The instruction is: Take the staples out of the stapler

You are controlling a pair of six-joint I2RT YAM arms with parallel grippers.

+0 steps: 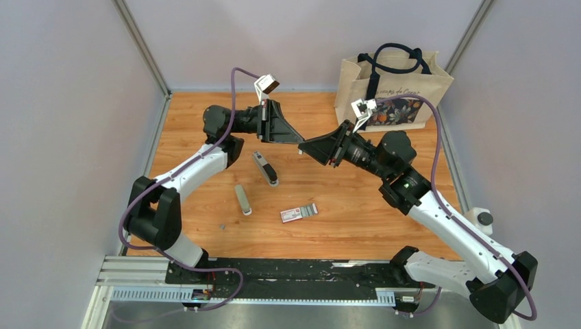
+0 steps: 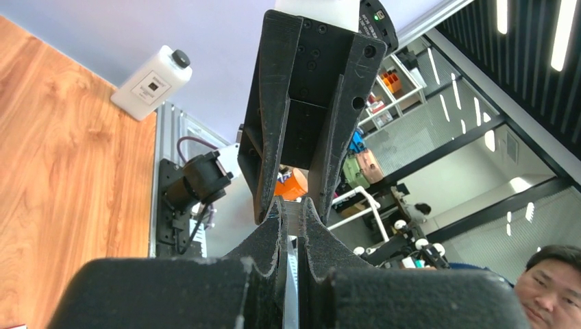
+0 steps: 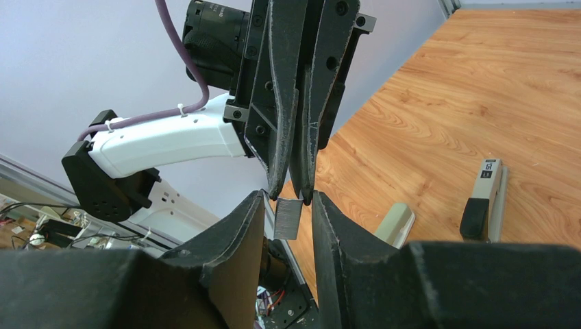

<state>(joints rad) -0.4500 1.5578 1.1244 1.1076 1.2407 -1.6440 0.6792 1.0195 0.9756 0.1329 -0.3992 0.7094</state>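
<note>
The white-and-black left arm (image 1: 192, 171) and the matching right arm (image 1: 449, 223) both reach up and inward. The black two-finger left gripper (image 1: 294, 138) and black two-finger right gripper (image 1: 307, 145) meet tip to tip in mid-air. The left fingers (image 3: 282, 103) are pressed close, pinching a small silver metal strip (image 3: 288, 218) — the right fingers (image 3: 236, 253) stand slightly apart on either side of it.

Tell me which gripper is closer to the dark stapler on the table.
Left. The left gripper, shut on a metal strip, hangs just beyond the stapler; the right gripper meets it tip to tip, farther to the right.
</note>
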